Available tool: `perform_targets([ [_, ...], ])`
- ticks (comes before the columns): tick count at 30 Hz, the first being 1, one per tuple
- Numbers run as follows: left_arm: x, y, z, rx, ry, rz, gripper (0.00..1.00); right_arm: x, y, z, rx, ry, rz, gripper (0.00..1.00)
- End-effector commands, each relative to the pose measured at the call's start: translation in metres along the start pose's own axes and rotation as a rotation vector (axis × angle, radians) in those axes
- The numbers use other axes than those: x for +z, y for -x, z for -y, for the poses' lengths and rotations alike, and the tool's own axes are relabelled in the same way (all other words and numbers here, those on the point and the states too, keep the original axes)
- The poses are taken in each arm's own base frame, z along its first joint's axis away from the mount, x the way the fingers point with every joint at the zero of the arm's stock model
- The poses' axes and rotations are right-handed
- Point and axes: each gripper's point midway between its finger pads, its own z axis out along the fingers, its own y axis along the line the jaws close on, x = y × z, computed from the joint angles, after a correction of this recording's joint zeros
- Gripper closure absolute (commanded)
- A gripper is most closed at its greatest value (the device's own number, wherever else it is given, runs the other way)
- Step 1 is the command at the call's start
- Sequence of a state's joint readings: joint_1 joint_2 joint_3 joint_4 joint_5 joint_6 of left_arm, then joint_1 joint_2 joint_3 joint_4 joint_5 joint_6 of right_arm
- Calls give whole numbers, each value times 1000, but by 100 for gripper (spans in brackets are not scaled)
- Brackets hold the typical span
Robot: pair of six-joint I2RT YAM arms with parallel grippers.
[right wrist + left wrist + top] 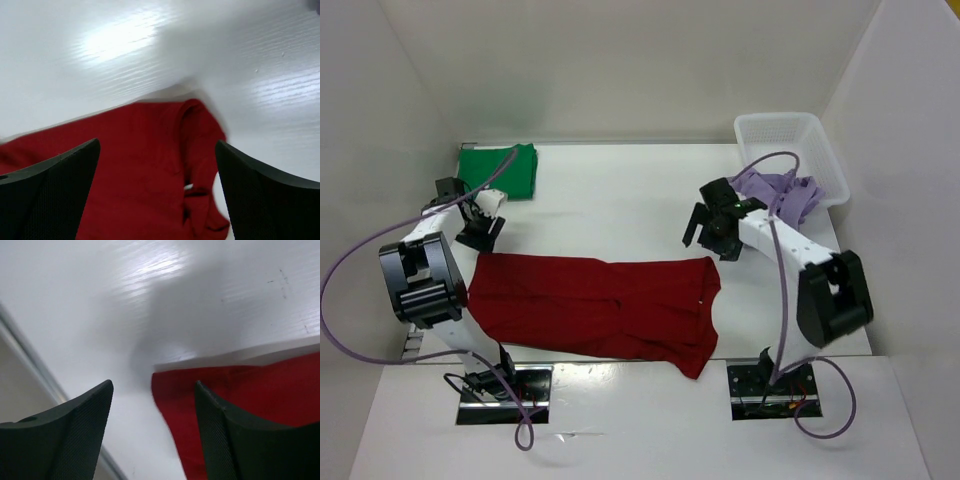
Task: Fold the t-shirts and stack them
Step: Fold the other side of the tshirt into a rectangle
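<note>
The dark red t-shirt (600,305) lies flat across the near middle of the table, neck with its white label to the right. It shows in the left wrist view (250,395) and in the right wrist view (135,165). The green t-shirt (500,168) lies folded at the far left. The lavender t-shirt (782,192) hangs out of the white basket. My left gripper (478,232) is open and empty above the red shirt's far left corner. My right gripper (705,232) is open and empty above the shirt's far right corner, near the collar.
The white lattice basket (790,135) stands at the far right. White walls close in the table on three sides. Purple cables loop off both arms. The red shirt's near sleeve reaches the table's near edge (620,360).
</note>
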State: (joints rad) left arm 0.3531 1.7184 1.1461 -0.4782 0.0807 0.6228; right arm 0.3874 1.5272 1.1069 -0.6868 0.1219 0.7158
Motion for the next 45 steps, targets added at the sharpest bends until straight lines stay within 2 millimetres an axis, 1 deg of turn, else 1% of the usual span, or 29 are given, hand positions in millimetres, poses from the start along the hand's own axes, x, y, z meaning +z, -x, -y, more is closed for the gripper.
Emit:
perform_targets([
  [1, 10, 12, 5, -43, -60, 49, 26, 28, -5, 17, -105, -122, -46, 0],
  [8, 29, 9, 13, -39, -104, 50, 22, 52, -31, 32, -96, -143, -129, 0],
  [10, 41, -1, 20, -46, -129, 20, 23, 55, -33, 40, -77, -150, -145, 0],
  [12, 47, -6, 23, -49, -142, 4, 31, 60, -38, 43, -57, -149, -165, 0],
  [13, 52, -10, 25, -52, -154, -10, 46, 61, -40, 42, -56, -138, -171, 0],
  [15, 56, -13, 28, -64, -162, -22, 65, 66, -41, 43, -46, -132, -173, 13],
  [16, 57, -14, 28, -66, -169, -30, 84, 69, -38, 42, -32, -119, -174, 26],
  [17, 57, -14, 28, -66, -169, -30, 94, 70, -37, 40, -44, -105, -173, 43],
  [18, 57, -16, 26, -76, -152, -44, 100, 70, -37, 40, -44, -104, -173, 74],
  [20, 57, -20, 17, -83, -120, -55, 100, 73, -25, 31, -78, -81, -149, 95],
  [21, 57, -22, 15, -91, -107, -66, 100, 72, -15, 28, -87, -82, -120, 100],
  [22, 53, -28, 2, -112, -67, -71, 100, 74, -8, 26, -108, -87, -107, 100],
  [25, 44, -34, -15, -152, -44, -71, 100, 77, 26, 10, -145, -93, -36, 100],
  [26, 43, -31, -18, -151, -38, -64, 100, 73, 47, -4, -151, -76, 9, 100],
  [28, 42, -37, -20, -171, -32, -83, 100, 88, 59, -14, -169, -75, 10, 100],
  [29, 39, -41, -21, -170, -14, -99, 100, 85, 80, -29, -172, -56, 52, 100],
  [31, 36, -43, -23, -178, -2, -109, 100, 104, 89, -37, -189, -70, 48, 100],
  [32, 36, -49, -21, -188, -6, -120, 100, 99, 111, -53, -209, -42, 90, 100],
  [33, 33, -49, -24, -187, 7, -119, 99, 102, 117, -58, -221, -41, 93, 97],
  [34, 31, -47, -25, -186, 13, -113, 98, 106, 135, -72, -229, -23, 120, 66],
  [35, 30, -49, -23, -187, 5, -122, 97, 107, 145, -78, -240, -25, 139, 54],
  [36, 30, -49, -23, -196, 5, -122, 97, 106, 151, -78, -271, -42, 143, 48],
  [37, 27, -50, -23, -196, 12, -130, 93, 101, 173, -92, -278, -27, 190, 36],
  [39, 27, -50, -23, -196, 13, -130, 86, 89, 186, -104, -337, -53, 240, 25],
  [40, 26, -51, -22, -197, 7, -137, 71, 74, 199, -109, -344, -59, 271, 22],
  [41, 25, -48, -24, -205, 13, -130, 66, 67, 199, -113, -362, -73, 282, 15],
  [42, 22, -48, -23, -205, 13, -130, 60, 57, 199, -111, -364, -77, 276, 15],
  [44, 11, -42, -30, -201, 40, -113, 47, 33, 189, -113, -359, -44, 268, 15],
  [45, 5, -41, -30, -201, 43, -109, 43, 43, 162, -94, -351, -75, 190, 15],
])
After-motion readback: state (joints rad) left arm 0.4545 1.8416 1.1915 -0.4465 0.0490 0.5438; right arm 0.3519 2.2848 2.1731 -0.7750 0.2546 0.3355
